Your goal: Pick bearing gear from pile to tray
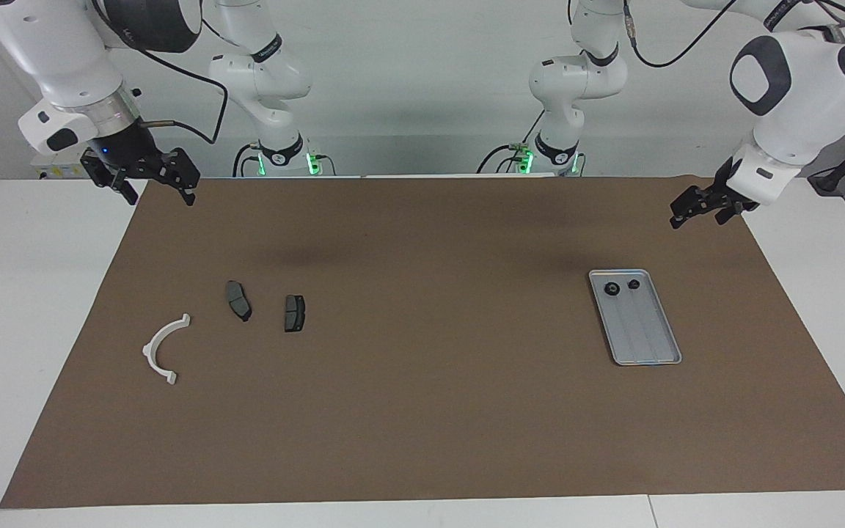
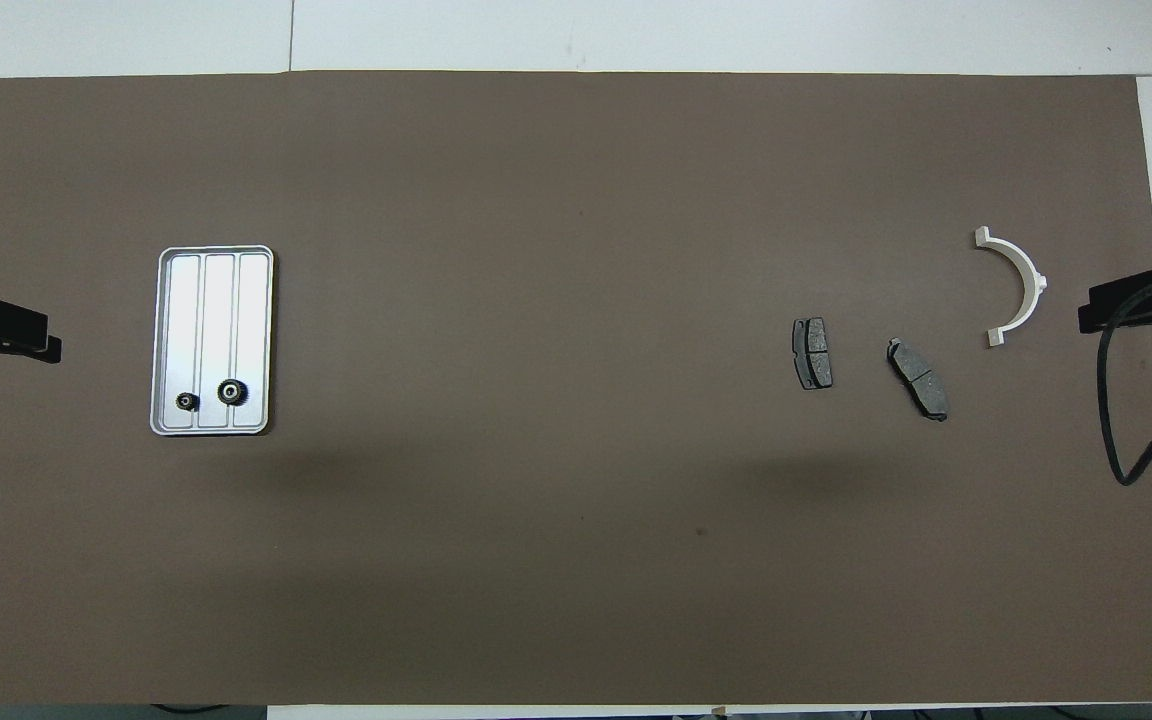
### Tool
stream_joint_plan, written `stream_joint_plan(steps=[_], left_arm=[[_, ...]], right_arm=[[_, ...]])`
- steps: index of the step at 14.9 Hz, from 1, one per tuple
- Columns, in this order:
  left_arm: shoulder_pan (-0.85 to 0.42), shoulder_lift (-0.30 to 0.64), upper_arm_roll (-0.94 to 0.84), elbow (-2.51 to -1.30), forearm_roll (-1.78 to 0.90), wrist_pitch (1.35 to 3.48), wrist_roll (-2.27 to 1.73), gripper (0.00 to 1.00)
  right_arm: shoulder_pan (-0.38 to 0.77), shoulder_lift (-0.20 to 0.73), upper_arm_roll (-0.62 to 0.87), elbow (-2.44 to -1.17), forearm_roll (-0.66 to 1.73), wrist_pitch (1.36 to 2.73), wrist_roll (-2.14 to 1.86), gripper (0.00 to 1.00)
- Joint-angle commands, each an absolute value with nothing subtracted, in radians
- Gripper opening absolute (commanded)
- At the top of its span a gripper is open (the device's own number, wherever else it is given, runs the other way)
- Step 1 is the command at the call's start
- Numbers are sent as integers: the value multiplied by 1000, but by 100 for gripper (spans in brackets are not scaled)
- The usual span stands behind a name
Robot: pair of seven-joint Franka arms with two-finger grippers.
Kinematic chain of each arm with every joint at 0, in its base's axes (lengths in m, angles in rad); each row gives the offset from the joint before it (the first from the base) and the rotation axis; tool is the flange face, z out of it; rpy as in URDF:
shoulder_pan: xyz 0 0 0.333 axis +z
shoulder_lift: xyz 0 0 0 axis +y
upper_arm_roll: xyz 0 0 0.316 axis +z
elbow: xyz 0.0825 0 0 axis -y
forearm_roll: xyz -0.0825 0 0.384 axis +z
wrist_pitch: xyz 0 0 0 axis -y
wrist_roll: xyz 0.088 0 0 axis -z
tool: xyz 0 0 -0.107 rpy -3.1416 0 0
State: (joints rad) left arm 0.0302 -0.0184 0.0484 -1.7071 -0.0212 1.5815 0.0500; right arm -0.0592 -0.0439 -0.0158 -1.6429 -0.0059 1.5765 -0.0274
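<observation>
You are seeing tray lying on desk toward left arm's end, two bearing gears sitting in its robot-side end; left claw hanging empty over mat, fingers apart; right claw waiting, fingers apart; pile lying untouched

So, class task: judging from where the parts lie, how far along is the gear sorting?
Done: two small black gears lie in the tray. In hand: nothing; the left gripper and right gripper hang open. Left: seemingly nothing, only the brake pads and white bracket remain.
</observation>
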Motion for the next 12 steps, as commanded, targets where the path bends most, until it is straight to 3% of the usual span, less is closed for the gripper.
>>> stream_joint_plan(steps=[1, 12], left_arm=[[17, -25, 55, -1697, -23, 1539, 43, 100], [-55, -6, 95, -1674, -35, 1562, 32, 100]], right_arm=[[-83, -63, -3, -1663, 8, 1574, -51, 100], [-80, -63, -2, -1663, 8, 1572, -51, 100]])
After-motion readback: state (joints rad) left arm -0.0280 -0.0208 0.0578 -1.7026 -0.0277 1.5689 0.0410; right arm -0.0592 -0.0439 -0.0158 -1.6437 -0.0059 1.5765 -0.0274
